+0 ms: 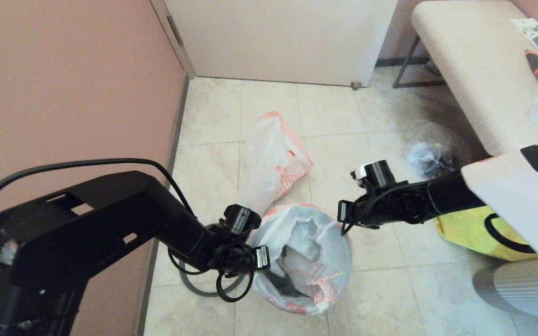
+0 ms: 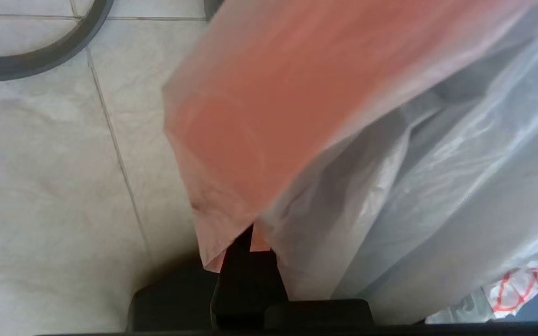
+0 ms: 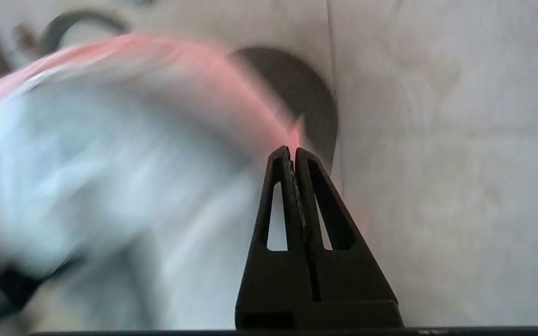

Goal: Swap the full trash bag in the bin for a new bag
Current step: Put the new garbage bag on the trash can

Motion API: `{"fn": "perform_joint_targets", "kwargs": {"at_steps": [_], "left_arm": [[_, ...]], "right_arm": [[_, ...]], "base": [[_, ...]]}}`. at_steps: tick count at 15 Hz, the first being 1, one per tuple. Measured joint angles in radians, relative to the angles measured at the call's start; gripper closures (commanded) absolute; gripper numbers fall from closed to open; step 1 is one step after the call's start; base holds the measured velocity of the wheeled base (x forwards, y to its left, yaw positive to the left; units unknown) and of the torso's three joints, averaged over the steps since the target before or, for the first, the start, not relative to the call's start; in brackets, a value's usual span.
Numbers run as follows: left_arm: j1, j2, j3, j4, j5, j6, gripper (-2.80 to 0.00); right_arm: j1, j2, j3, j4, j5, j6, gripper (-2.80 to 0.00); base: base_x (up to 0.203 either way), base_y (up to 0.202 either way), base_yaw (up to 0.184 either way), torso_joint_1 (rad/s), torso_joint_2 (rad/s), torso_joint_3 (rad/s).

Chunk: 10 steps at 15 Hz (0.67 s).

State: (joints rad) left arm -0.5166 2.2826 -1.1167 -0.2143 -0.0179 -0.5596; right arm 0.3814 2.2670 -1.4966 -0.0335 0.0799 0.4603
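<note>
Head view shows the new bag [image 1: 304, 254] draped into and over the bin [image 1: 280, 282], its red drawing down the near side and its mouth spread wide; only a dark sliver of the bin shows inside the mouth; the full trash bag [image 1: 273, 163] stands on the floor behind the bin, nearer the wall, its near end reaching the left tool. The left tool [image 1: 262, 256] sits at the bag's left rim, and in the left wrist view it is closed on the pink-orange edge [image 2: 259, 140] of the plastic, which folds over the fingers; the right tool [image 1: 343, 221] is at the opposite rim, and the right wrist view shows its fingers [image 3: 297, 200] pressed together with a pink sliver of rim pinched at their tips. A grey ring [image 1: 199, 284] lies on the floor beside the bin, under the left arm; a yellow tote [image 1: 474, 233] rests on the floor under the right arm.

By my reading the step in hand is stretching the fresh liner's mouth over the bin's edge; next, both arms would need to pull the rim outward and down evenly, without tearing the thin film, then fit the ring.
</note>
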Motion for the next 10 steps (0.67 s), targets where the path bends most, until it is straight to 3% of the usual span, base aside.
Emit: {"fn": "perform_joint_targets", "kwargs": {"at_steps": [5, 6, 10], "left_arm": [[-0.003, 0.007, -0.005, 0.002, 0.005, 0.003, 0.0], [-0.005, 0.009, -0.004, 0.002, 0.005, 0.003, -2.8], [-0.007, 0.01, -0.001, 0.001, 0.005, 0.006, -2.8]], "right_arm": [[0.002, -0.225, 0.183, 0.145, 0.223, -0.011, 0.0], [0.002, -0.246, 0.198, 0.146, 0.231, -0.011, 0.0], [-0.001, -0.283, 0.211, 0.147, 0.225, -0.012, 0.0]], "base": [[0.0, 0.0, 0.0, 0.0, 0.0, 0.0], [0.0, 0.0, 0.0, 0.0, 0.0, 0.0], [0.0, 0.0, 0.0, 0.0, 0.0, 0.0]]}}
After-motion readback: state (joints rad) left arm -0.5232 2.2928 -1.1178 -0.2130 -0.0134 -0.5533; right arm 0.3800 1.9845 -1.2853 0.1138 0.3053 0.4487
